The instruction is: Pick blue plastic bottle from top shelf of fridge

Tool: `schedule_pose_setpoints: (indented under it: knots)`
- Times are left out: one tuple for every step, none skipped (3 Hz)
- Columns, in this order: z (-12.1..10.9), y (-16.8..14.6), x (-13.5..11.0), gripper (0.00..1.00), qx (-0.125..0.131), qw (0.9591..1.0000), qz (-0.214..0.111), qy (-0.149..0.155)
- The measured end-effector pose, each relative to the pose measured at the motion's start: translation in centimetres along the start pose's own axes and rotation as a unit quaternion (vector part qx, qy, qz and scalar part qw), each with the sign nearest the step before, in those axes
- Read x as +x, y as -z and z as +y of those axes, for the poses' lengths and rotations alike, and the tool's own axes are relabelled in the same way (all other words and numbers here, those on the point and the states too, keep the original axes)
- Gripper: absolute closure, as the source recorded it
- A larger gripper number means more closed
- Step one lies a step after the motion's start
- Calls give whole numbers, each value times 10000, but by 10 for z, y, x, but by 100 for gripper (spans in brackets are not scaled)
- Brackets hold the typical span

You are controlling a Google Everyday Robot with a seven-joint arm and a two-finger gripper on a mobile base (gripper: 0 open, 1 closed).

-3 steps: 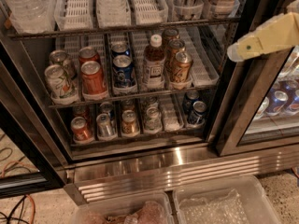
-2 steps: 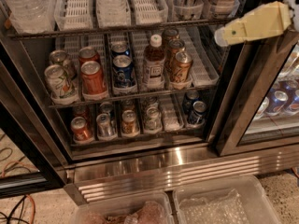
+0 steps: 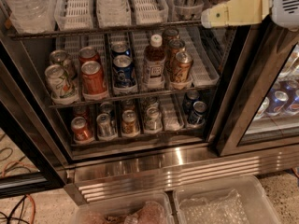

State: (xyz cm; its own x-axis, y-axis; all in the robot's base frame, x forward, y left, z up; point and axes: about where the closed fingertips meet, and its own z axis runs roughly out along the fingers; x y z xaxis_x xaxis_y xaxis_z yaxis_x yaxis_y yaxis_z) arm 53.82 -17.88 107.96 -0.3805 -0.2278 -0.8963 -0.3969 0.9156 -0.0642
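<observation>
The cream gripper point(image 3: 209, 17) hung by the right end of the dark wire top shelf point(image 3: 117, 31); open or closed, I could not tell. The pale blue plastic bottle seemed cut off up there. Best reach slowly.

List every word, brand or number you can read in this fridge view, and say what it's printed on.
None can be read.
Soda cans: printing too blurred.
Brown-drink bottle: label too blurred.
Gripper, upper right beside the top shelf: no visible marking.
</observation>
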Motion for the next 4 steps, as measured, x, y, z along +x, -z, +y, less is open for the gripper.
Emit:
schedule_pose_setpoints:
  knots:
    - [0,0,0,0,-1,10000,2,3]
    - [1,-5,1,0,151,9997,-118,-174]
    - [5,-20,8,0,405,9976,-345,-439]
    - [8,-32,9,0,573,9947,-621,-583]
